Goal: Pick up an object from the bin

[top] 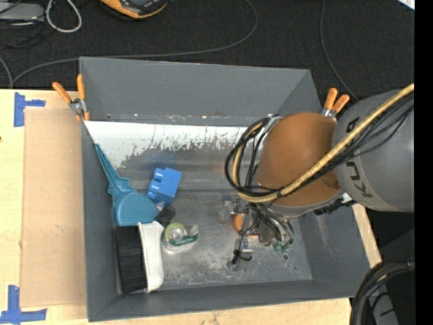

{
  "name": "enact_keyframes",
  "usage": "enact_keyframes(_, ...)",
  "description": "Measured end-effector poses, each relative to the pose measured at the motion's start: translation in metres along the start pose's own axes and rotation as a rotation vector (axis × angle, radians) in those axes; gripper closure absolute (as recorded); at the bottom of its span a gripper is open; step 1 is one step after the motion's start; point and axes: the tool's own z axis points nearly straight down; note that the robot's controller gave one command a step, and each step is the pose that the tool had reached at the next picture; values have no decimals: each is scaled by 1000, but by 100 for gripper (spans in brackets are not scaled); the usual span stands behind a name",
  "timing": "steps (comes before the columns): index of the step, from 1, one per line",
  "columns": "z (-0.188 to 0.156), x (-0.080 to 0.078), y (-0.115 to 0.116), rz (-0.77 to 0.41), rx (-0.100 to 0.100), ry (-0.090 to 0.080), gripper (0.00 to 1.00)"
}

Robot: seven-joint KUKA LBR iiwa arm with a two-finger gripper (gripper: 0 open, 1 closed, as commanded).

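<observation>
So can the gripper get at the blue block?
Probably yes: bare bin floor lies between gripper and blue block, and nothing lies on the block. The blue funnel close at its left may crowd a grasp.

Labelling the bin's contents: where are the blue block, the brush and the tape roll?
blue block (164,183), camera view, its top face.
brush (150,254), camera view, its white back.
tape roll (177,235), camera view, its middle.

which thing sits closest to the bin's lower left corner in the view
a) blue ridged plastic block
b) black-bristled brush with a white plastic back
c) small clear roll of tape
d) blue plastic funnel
b: the black-bristled brush with a white plastic back lies along the left wall of the grey metal bin, right down at that corner; the other three sit higher up or further right.
</observation>
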Motion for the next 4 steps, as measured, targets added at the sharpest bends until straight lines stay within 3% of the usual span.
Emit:
enact_keyframes(1,0,0,0,0,0,0,0)
enact_keyframes(2,63,-15,-44,-226,0,4,0)
enact_keyframes(3,66,-92,40,-204,-4,-5,0)
enact_keyframes(4,123,-51,25,-198,5,21,0)
